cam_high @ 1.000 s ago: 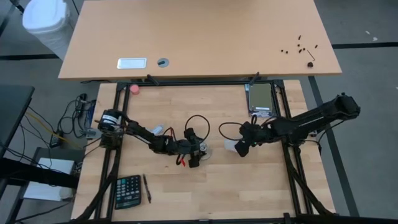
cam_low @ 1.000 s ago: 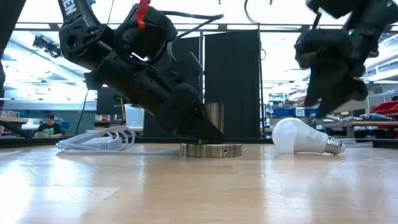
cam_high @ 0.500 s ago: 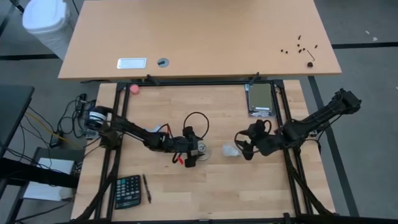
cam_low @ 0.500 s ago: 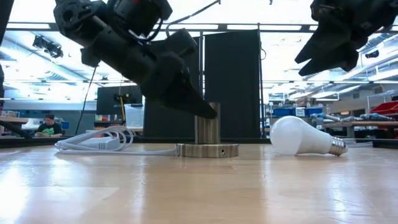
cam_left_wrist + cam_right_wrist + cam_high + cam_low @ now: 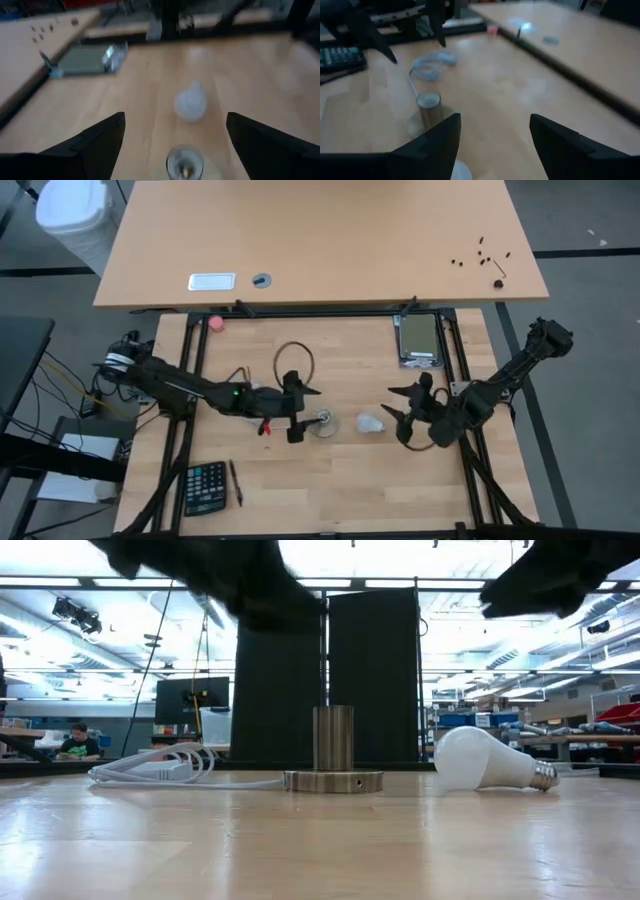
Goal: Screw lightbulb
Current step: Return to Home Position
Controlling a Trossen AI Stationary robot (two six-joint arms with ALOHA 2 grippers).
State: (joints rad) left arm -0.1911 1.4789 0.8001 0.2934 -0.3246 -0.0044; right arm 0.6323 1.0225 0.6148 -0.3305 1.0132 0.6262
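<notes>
— How does the lightbulb (image 5: 480,760) look?

— Smooth, matte white and pear-shaped, tapering to a ribbed metal screw end. It lies on its side on the table (image 5: 330,480), near the lamp base (image 5: 334,745) but not touching it, with the screw end turned away from it.

— And the lamp base?

— Brushed silvery metal: a short upright cylinder on a flat round disc. A white cord (image 5: 160,765) lies in loose loops on its far side from the bulb.

— The grippers?

— The left gripper (image 5: 299,415) hangs just beside the lamp base, its dark fingers spread wide around nothing. The right gripper (image 5: 397,415) hangs just beyond the bulb, its fingers also wide apart and empty.

— The surface?

— Pale wood in jointed strips, with a dark calculator (image 5: 206,487) near one corner. A smoother light-wood desk (image 5: 320,240) stands beyond it.

— The room?

— A workshop with bright ceiling strips, tall black panels (image 5: 370,670) behind the lamp, and a person (image 5: 72,740) seated far off.
</notes>
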